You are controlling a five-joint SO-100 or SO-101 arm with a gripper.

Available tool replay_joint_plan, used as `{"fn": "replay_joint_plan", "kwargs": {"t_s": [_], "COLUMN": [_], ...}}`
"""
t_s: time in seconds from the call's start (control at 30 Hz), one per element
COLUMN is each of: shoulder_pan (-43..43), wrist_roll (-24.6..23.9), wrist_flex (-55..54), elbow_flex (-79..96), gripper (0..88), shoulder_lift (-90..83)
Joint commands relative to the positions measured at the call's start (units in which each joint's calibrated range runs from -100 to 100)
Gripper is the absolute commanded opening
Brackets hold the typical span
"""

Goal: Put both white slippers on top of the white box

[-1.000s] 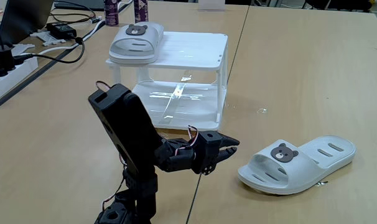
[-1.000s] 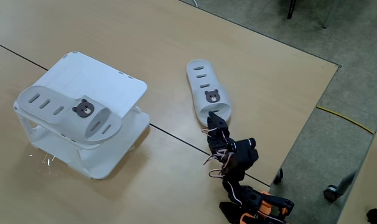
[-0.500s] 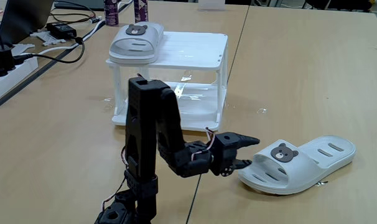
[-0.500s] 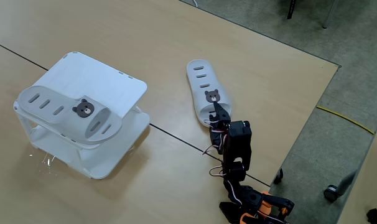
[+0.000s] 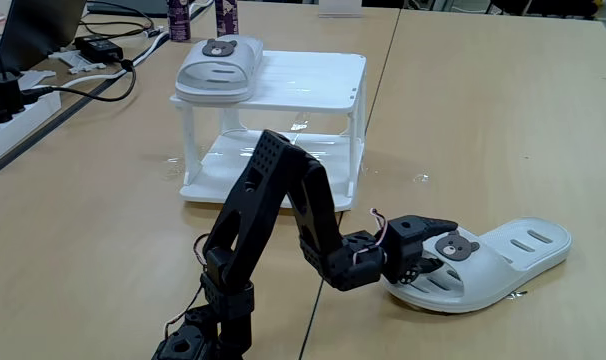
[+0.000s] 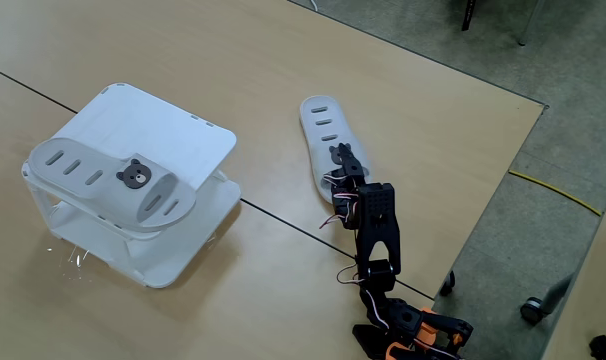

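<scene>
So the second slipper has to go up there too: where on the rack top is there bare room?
The white box's top is bare from beside the slipper already on it across to its right edge in a fixed view. That slipper crowds the left end. The other slipper lies on the table with the gripper at its strap.

**Clutter at the table's edges**

A wooden table [image 5: 503, 120] is seen, crossed by a dark seam; black cables [image 5: 93, 85] are trailed over its far left corner, beside a power strip [image 5: 8, 120] and a black adapter [image 5: 100, 47]; two dark bottles [image 5: 179, 18] are stood behind; a yellow cable [image 6: 563, 192] is laid across the grey floor [image 6: 543, 150].
</scene>
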Motion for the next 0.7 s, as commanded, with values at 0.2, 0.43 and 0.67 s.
{"fn": "replay_joint_plan", "kwargs": {"t_s": [0.2, 0.43, 0.67], "shoulder_pan": [0.4, 0.9, 2.7], "wrist_roll": [0.4, 0.4, 0.4], "wrist_flex": [-0.5, -0.5, 27.3], "elbow_flex": [-16.9, -16.4, -22.5], "gripper": [27.6, 0.8, 0.8], "shoulder_lift": [7.0, 6.4, -10.5]}}
